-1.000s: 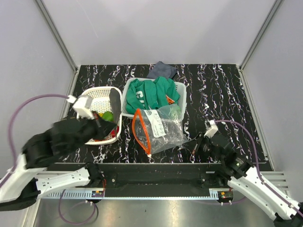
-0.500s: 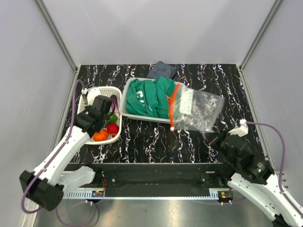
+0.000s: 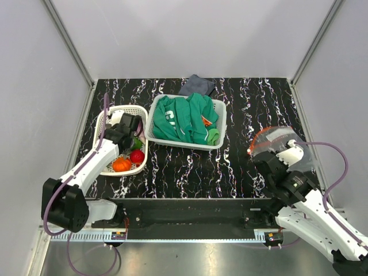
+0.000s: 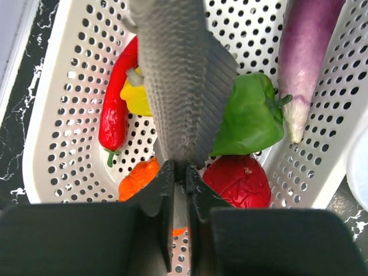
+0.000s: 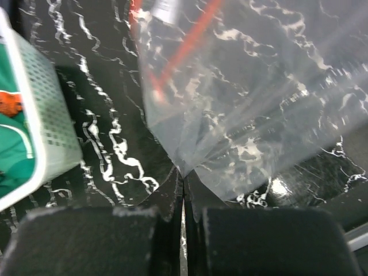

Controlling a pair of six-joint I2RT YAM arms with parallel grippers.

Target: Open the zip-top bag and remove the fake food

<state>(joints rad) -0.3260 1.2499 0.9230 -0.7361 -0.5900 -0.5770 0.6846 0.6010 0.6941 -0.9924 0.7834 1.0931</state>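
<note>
The zip-top bag (image 3: 280, 144) is a clear pouch with an orange-red strip, held up over the table's right side. My right gripper (image 3: 265, 164) is shut on its pinched corner; in the right wrist view the bag (image 5: 247, 98) fans out from the gripper (image 5: 183, 178), and no food shows inside. The fake food lies in the white perforated basket (image 3: 109, 118): a red chili (image 4: 115, 109), a yellow piece (image 4: 135, 95), a green pepper (image 4: 247, 115), a purple eggplant (image 4: 307, 52), a red fruit (image 4: 238, 181) and an orange one (image 4: 138, 178). My left gripper (image 4: 179, 172) is over the basket, starting to open on a grey ribbed piece (image 4: 181, 75).
A second white basket (image 3: 218, 106) at the centre back holds the green garment (image 3: 184, 118); its wall (image 5: 40, 115) shows left in the right wrist view. A dark grey cloth (image 3: 196, 85) lies behind it. Enclosure walls stand on three sides.
My right gripper has carried the bag from front centre, up and over to the right side. My left arm has come down towards the food basket.
</note>
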